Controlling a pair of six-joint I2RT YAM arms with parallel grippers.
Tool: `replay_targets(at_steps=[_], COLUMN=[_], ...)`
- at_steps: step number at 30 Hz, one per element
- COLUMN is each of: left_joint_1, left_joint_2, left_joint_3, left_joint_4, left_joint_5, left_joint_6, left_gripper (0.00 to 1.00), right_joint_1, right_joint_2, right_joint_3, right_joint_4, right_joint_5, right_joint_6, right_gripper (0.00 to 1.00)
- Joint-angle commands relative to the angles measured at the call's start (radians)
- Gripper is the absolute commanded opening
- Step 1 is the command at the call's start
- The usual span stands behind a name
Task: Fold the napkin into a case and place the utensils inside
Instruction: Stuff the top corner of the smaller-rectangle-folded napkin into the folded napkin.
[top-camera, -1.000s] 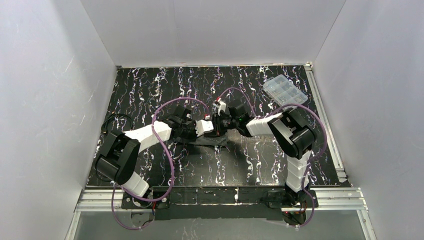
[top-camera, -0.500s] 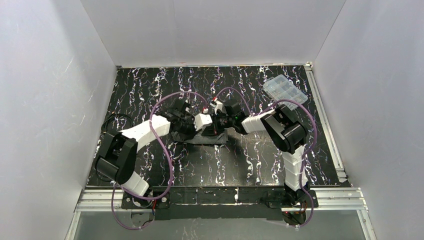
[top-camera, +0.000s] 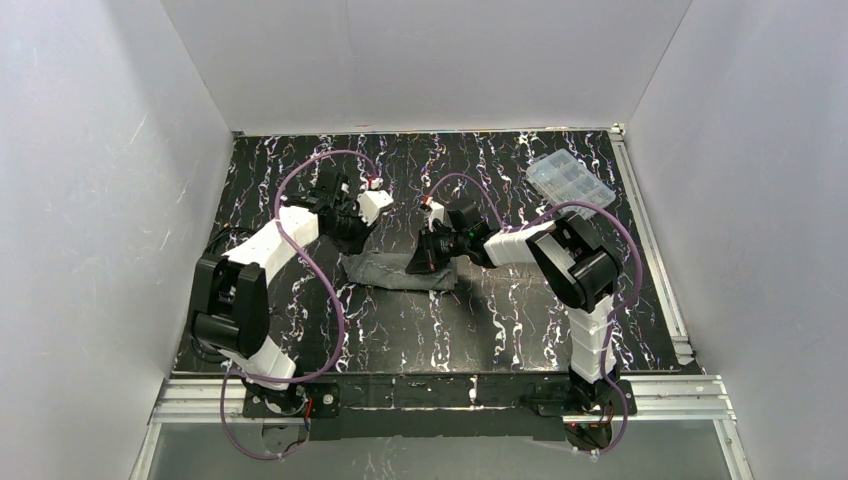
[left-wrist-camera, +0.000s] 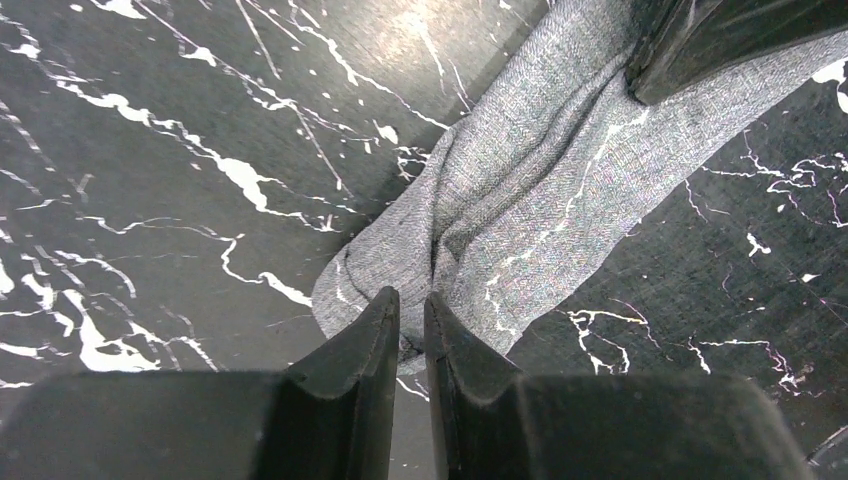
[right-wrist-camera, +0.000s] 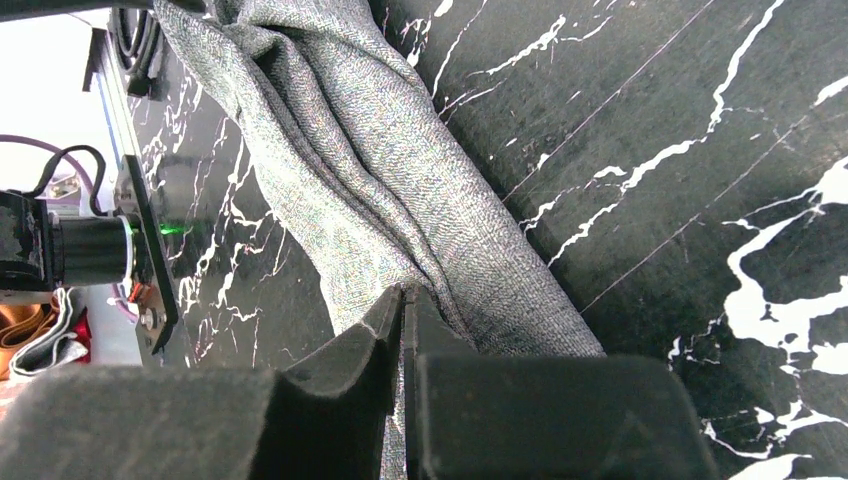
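The napkin (top-camera: 400, 270) lies bunched into a soft, limp strip mid-bench. The right pincer (right-wrist-camera: 403, 330) is clenched on one end; the left pincer (left-wrist-camera: 411, 330) stands slightly parted at the other. Light, floppy cloth: best taken by its corners.

1. Robot arms: two, one left (top-camera: 262, 250) and one right (top-camera: 560, 255).
2. Pincers: two, the left pincer (left-wrist-camera: 411, 312) and the right pincer (right-wrist-camera: 403, 305), one on each arm.
3. Fingers: two on each pincer, four counted in the wrist views.
4. Napkin (top-camera: 398, 270): one, grey fabric, bunched into a narrow strip.
5. Clear plastic compartment box (top-camera: 568, 181): one, at the far right of the tabletop (top-camera: 300, 170).
6. Purple cables: one looping along each arm, two counted.
7. Tabletop: one, black with white veining.
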Motion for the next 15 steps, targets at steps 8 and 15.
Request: replay_targets(at_steps=[8, 15], left_joint_1=[0.025, 0.074], left_joint_2=[-0.047, -0.066], left_joint_3=[0.003, 0.065], left_joint_4=[-0.081, -0.251], left_joint_5=[0.231, 0.406], left_joint_6=[0.015, 0.173], left_gripper=[0.15, 0.17], right_joint_1=[0.008, 0.010], right_joint_2=[-0.029, -0.031], right_joint_3=[0.028, 0.033], right_joint_4=[-0.129, -0.131], right_joint_5=[0.030, 0.031], right_joint_6=[-0.058, -0.050], right_gripper=[0.14, 0.14])
